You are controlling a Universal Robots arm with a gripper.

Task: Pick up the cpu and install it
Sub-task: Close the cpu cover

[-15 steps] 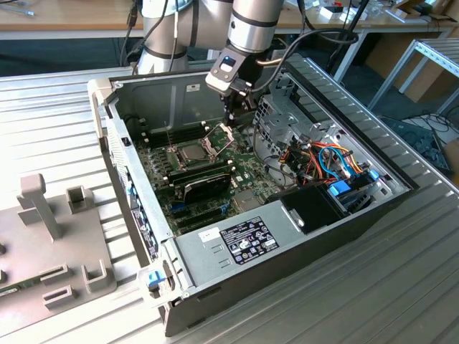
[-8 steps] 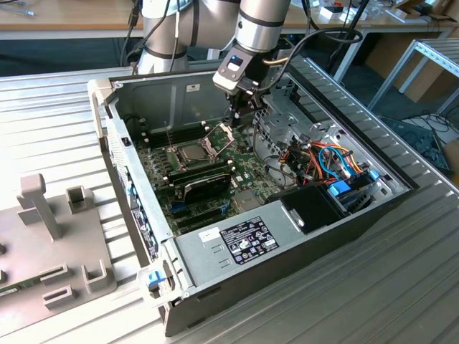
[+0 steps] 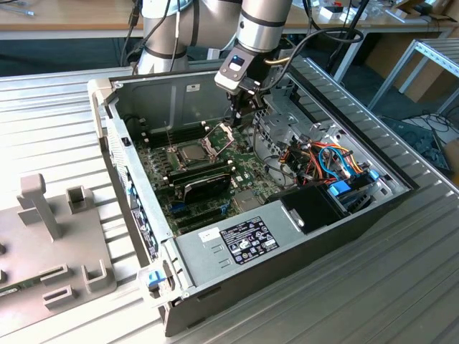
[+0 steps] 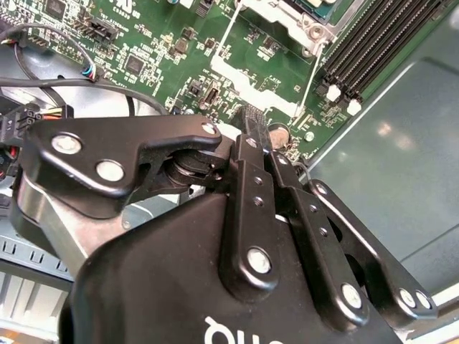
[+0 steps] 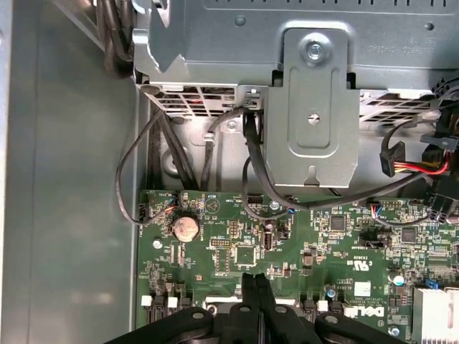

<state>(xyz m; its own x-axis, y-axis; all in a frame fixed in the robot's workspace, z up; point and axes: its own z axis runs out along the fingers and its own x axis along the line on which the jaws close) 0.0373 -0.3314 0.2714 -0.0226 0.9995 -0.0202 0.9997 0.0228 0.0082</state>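
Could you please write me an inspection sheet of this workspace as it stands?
Surface: ribbed metal table carrying an open computer case.
Job's things: cpu sits in its socket on the green motherboard; socket frame hinged open.
Clutter: grey fixture blocks at the exterior view's left.
Gripper: gripper shut, holding nothing, close to the socket frame.
Cables: coloured wire bundle inside the case.
Surroundings: wooden bench behind.

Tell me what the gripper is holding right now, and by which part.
Nothing, as far as shows: the gripper is shut, its fingers pressed together with nothing between them. The cpu lies apart, on the motherboard.
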